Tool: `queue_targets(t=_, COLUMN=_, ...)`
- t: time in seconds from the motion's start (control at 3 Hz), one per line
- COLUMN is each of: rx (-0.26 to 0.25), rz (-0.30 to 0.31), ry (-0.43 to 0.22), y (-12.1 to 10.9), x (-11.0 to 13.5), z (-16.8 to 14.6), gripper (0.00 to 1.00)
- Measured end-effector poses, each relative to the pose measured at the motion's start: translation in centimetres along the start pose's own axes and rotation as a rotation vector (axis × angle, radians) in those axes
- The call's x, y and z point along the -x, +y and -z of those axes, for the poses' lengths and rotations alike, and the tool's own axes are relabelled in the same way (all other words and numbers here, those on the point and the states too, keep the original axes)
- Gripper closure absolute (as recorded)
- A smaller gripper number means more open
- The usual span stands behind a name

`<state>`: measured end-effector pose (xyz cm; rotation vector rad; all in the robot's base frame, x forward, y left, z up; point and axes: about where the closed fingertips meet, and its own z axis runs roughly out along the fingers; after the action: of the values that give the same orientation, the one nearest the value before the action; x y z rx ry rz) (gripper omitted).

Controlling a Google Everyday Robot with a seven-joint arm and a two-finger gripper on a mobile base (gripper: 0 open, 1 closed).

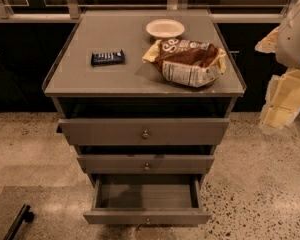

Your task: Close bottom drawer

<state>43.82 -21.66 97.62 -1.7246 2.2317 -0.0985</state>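
Note:
The bottom drawer [146,217] is the lowest of three in a grey-brown cabinet [90,79]. It stands pulled far out toward me, with its shallow box showing and nothing in it. Its slim front panel has a small round knob [147,221] at the centre. My gripper [282,104] hangs at the far right, beside the cabinet well above the height of its top. It is well above and to the right of the bottom drawer and touches nothing.
The top drawer [144,131] and middle drawer [146,164] stand slightly out. On the cabinet top lie a brown chip bag [187,61], a white bowl [165,28] and a dark blue bar [108,57]. A black bar [17,221] lies on the floor at the lower left.

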Motion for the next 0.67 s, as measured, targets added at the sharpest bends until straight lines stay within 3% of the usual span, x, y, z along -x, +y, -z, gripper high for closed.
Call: queue_targets(t=0.67, rx=-0.019, rz=0.018, ry=0.000, y=0.11, x=0.19, z=0.26, gripper=0.00)
